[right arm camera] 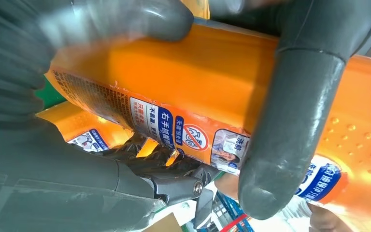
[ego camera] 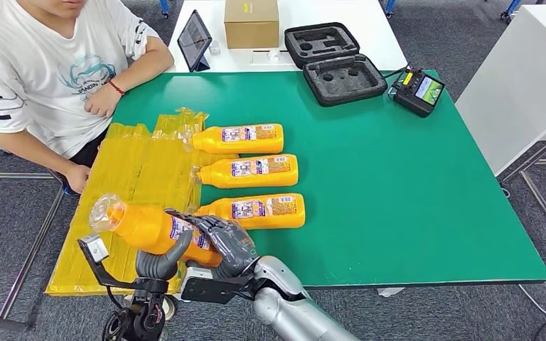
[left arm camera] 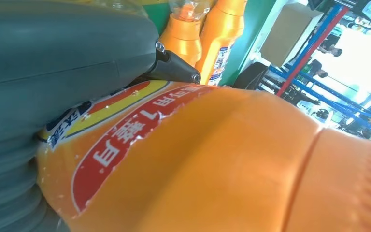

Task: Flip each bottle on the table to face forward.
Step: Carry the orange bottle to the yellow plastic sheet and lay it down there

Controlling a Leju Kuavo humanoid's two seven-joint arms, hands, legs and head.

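Note:
An orange bottle (ego camera: 138, 224) with a clear cap is lifted over the table's near left corner, cap pointing left. My left hand (ego camera: 160, 261) grips it from below and my right hand (ego camera: 224, 240) wraps its body from the right. The left wrist view shows the bottle's (left arm camera: 212, 159) red front label beside my left hand (left arm camera: 53, 72). In the right wrist view, its (right arm camera: 212, 82) blue-and-white back label lies under my right hand's (right arm camera: 53, 159) thumb. Three more orange bottles (ego camera: 245, 138) (ego camera: 256, 170) (ego camera: 266, 211) lie in a column on the green table (ego camera: 398, 185), caps left.
Crumpled yellow plastic wrapping (ego camera: 128, 177) covers the table's left side. A person (ego camera: 43, 64) sits at the far left corner with hands near the edge. Behind are a tablet (ego camera: 194, 39), a cardboard box (ego camera: 251, 23), an open black foam case (ego camera: 334, 60) and a controller (ego camera: 418, 90).

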